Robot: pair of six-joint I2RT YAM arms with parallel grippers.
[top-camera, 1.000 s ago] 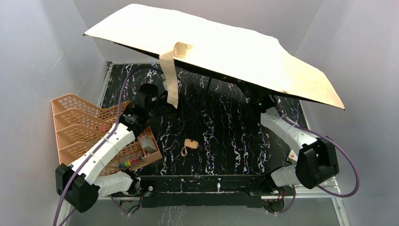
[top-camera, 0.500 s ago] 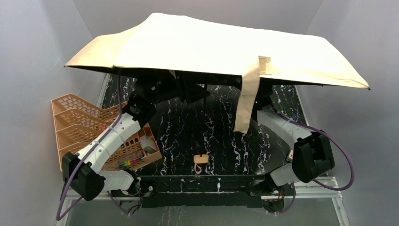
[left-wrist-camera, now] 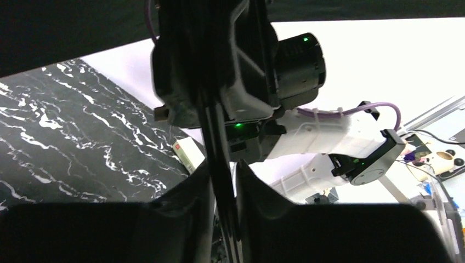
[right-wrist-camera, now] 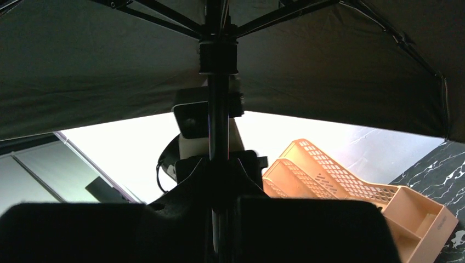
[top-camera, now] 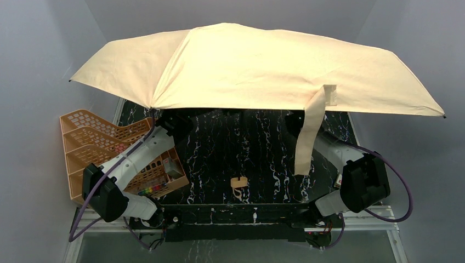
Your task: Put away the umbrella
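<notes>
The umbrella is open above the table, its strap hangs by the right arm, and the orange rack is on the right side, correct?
Not quite. The top external view shows the orange rack on the left side of the table, beside the left arm. The umbrella is open above the table, and its strap does hang by the right arm.

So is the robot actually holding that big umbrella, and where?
Yes: the right gripper clamps the umbrella by its black shaft. The left gripper straddles the shaft too, but whether it grips cannot be told.
</notes>
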